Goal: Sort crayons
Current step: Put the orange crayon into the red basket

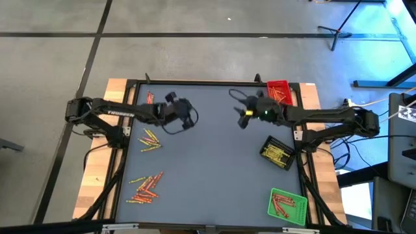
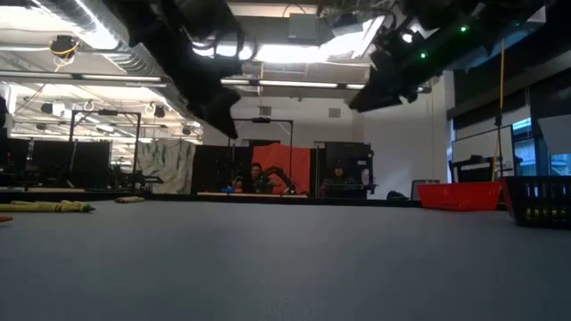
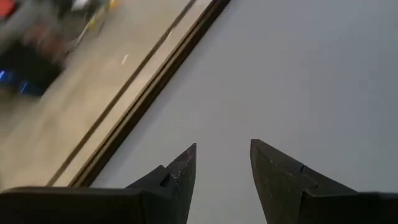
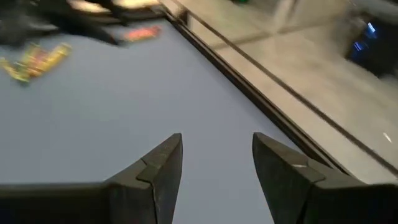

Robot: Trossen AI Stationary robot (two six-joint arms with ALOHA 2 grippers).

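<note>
At the upper right of the overhead picture a red tray (image 1: pixel 278 90) holds orange crayons; below it a black tray (image 1: pixel 277 153) holds yellow ones, and a green tray (image 1: pixel 286 205) at lower right holds red. Loose thin crayons (image 1: pixel 147 186) lie scattered at lower left on the smooth grey table (image 1: pixel 214 169). The left gripper (image 3: pixel 222 163) and right gripper (image 4: pixel 217 155) hang spread and empty.

red, orange, yellow crayons (image 1: pixel 147 187), scattered piles, flat
</note>
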